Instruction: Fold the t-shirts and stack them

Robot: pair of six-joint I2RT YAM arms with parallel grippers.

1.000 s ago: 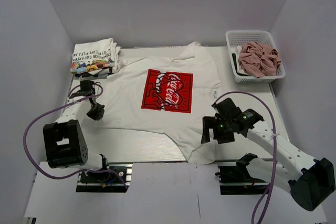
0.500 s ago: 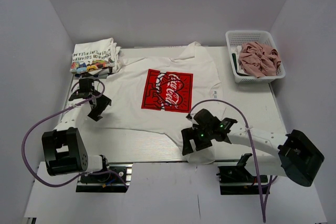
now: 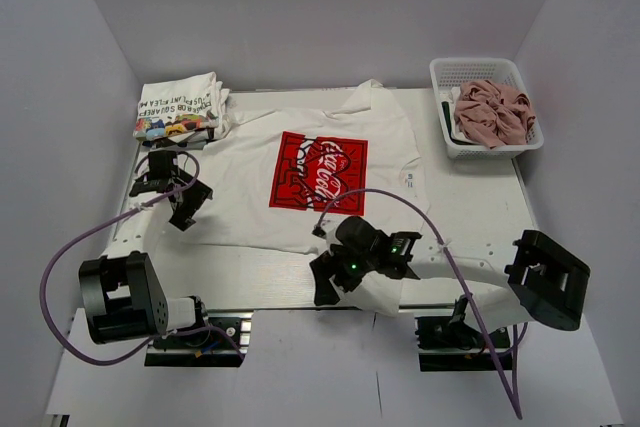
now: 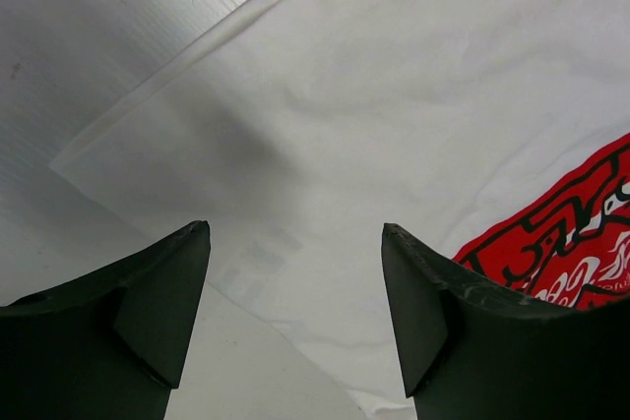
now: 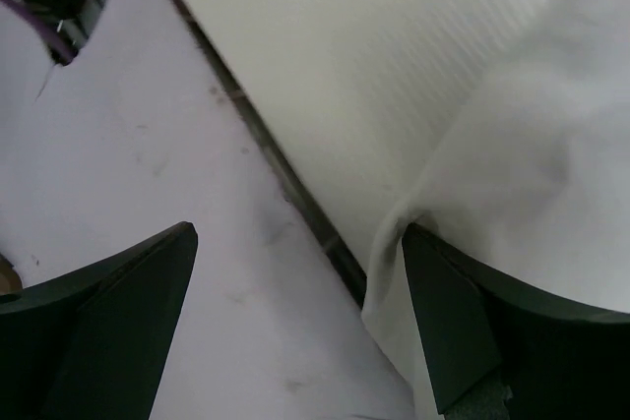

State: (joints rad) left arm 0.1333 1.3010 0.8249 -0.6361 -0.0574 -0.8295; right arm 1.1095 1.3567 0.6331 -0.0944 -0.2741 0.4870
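Probably lab: white-walled enclosure (image 3: 330, 7).

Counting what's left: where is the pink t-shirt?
In the top view, the pink t-shirt lies crumpled in the white basket at the far right of the table.

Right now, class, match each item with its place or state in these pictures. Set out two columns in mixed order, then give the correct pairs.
Column one:
1. red-logo t-shirt
2. pink t-shirt
3. folded t-shirts
4. right pincer

Column two:
A. crumpled in the basket
B. open, at the near edge of the table
C. stacked at the far left corner
D. spread out mid-table

Pairs: 1-D; 2-A; 3-C; 4-B
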